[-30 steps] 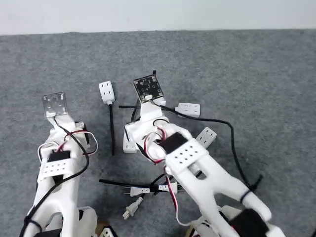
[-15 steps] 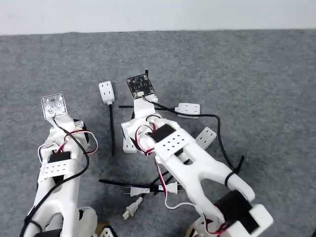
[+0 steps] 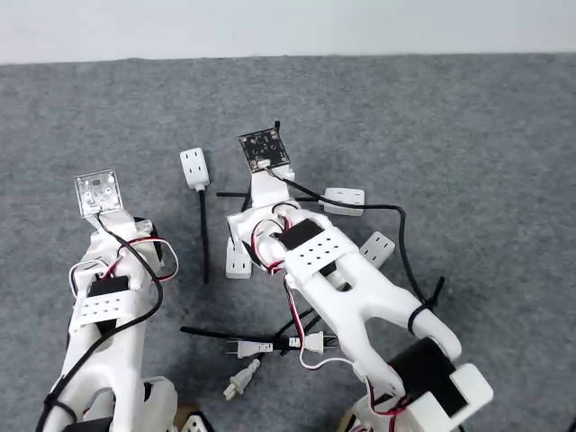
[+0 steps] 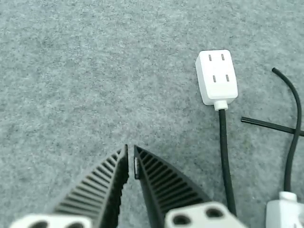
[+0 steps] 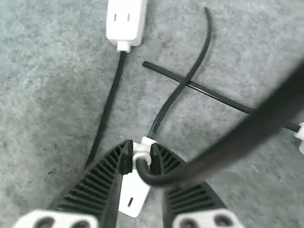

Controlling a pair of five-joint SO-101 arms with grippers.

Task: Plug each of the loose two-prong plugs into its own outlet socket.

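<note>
In the high view, several white outlet sockets lie on the grey carpet: one point(image 3: 193, 168) at the back left, two point(image 3: 343, 200) point(image 3: 377, 247) on the right, and one point(image 3: 238, 259) beside the right arm. Loose two-prong plugs point(image 3: 312, 342) point(image 3: 238, 384) lie near the front. My right gripper point(image 5: 140, 153) is shut on a plug with its own black cord, above the near outlet socket point(image 5: 134, 192). A second socket point(image 5: 126, 19) lies beyond it. My left gripper point(image 4: 130, 151) is shut on nothing above bare carpet, with the back-left socket point(image 4: 216, 76) off to one side.
Thin black cords point(image 5: 190, 85) cross on the carpet beyond the right gripper. The right arm's thick black camera cable point(image 3: 400, 243) loops over the sockets on the right. A black cord point(image 3: 203, 234) runs straight toward the front from the back-left socket.
The right arm has lowered its gripper a little. The left arm has tilted slightly and now holds still. The sockets and plugs have stayed in place.
</note>
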